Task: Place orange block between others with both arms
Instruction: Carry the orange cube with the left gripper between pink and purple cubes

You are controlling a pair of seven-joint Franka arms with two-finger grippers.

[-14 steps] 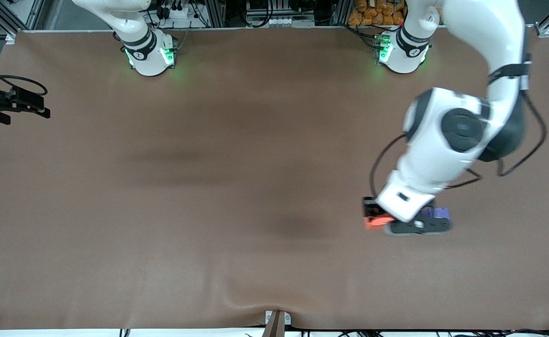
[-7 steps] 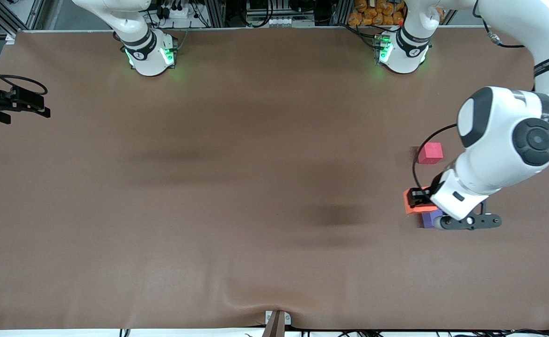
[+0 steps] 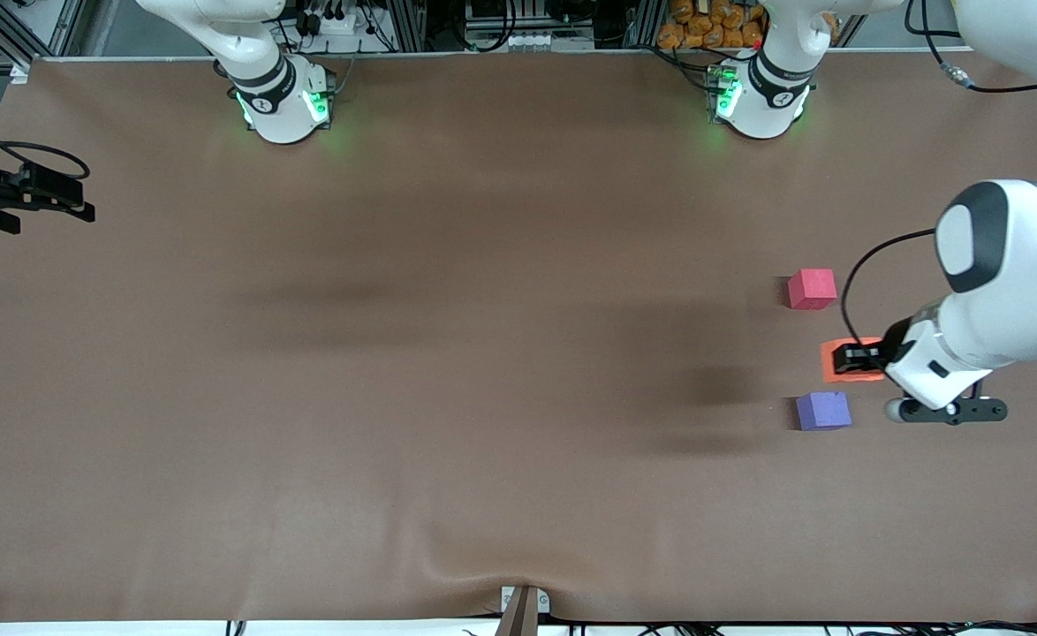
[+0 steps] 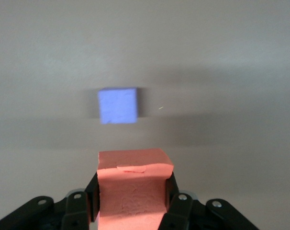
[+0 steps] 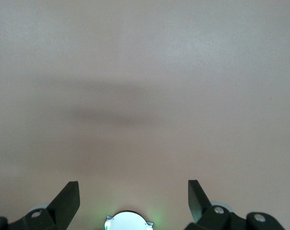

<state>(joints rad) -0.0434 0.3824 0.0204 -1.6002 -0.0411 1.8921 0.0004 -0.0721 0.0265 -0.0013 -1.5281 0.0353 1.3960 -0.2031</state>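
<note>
1. The right gripper (image 5: 133, 196) waits at the table (image 3: 483, 353) edge at the right arm's end, fingers wide apart and empty.
2. The red-pink cube (image 3: 812, 289) and the purple-blue cube (image 3: 823, 411) lie toward the left arm's end.
3. The left gripper (image 3: 854, 358) clamps the orange block (image 3: 836, 362), in the air over the gap between them.
</note>
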